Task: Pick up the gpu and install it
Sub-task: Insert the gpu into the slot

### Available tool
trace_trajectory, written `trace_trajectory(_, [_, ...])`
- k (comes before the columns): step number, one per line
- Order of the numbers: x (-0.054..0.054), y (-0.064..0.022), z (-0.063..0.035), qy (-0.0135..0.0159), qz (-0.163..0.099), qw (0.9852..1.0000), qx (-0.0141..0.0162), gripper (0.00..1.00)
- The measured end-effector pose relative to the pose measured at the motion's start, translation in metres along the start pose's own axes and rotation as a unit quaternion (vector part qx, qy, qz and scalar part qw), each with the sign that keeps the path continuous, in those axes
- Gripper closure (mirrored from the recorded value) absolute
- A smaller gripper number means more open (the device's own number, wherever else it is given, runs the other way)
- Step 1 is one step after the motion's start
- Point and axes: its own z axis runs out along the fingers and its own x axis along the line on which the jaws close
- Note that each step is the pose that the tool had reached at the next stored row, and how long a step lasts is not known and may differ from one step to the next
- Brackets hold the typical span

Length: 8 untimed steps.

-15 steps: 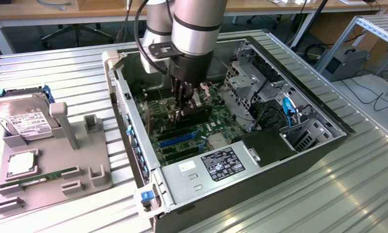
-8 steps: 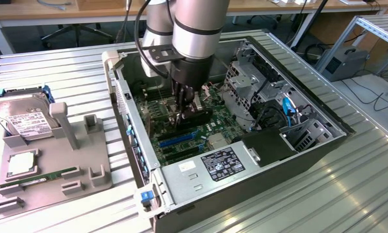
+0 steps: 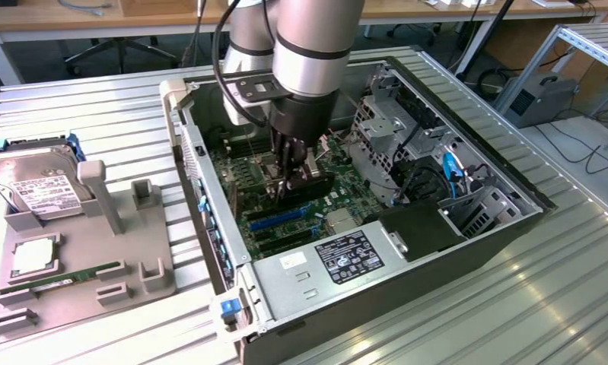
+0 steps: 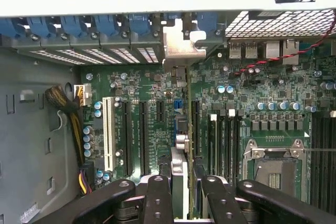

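Claw [image 4: 184,195] clenched on gpu [image 4: 181,129], held edge-on, upright, inside open computer case [image 3: 466,228]. We see gpu's silver bracket [image 4: 181,48] at case's rear slot wall, card just above motherboard [image 4: 262,93] between black expansion slots [image 4: 142,135]. Hard drive [image 3: 35,186] on grey holder [image 3: 81,266] outside case.

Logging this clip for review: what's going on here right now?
The robot arm reaches down into the open computer case, with its gripper shut on the gpu, held edge-on over the motherboard. The card's silver bracket sits against the case's rear slot openings, in line with an expansion slot. Outside the case, a hard drive and a memory stick rest in the grey holder.
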Motion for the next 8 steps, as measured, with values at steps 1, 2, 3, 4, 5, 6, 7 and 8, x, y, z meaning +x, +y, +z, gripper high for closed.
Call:
trace_trajectory(1, [0.0002, 0.0, 0.0001, -0.002, 0.0, 1.0, 0.0, 0.73])
trace_trajectory(2, [0.0006, -0.0001, 0.0001, -0.005, 0.0, 1.0, -0.0001, 0.73])
trace_trajectory(3, [0.0009, -0.0001, 0.0002, -0.0076, 0.0, 1.0, -0.0001, 0.73])
trace_trajectory(4, [0.0014, -0.0001, 0.0003, -0.0102, 0.0, 0.9999, -0.0001, 0.73])
trace_trajectory(5, [0.0021, -0.0001, 0.0002, -0.0122, 0.0, 0.9999, -0.0002, 0.73])
trace_trajectory(6, [0.0036, -0.0001, 0.0003, -0.0141, 0.0, 0.9999, -0.0002, 0.73])
trace_trajectory(7, [0.0056, -0.0001, 0.0004, -0.0148, 0.0, 0.9999, -0.0002, 0.73])
trace_trajectory(8, [0.0074, -0.0001, 0.0006, -0.0149, 0.0, 0.9999, -0.0002, 0.73])
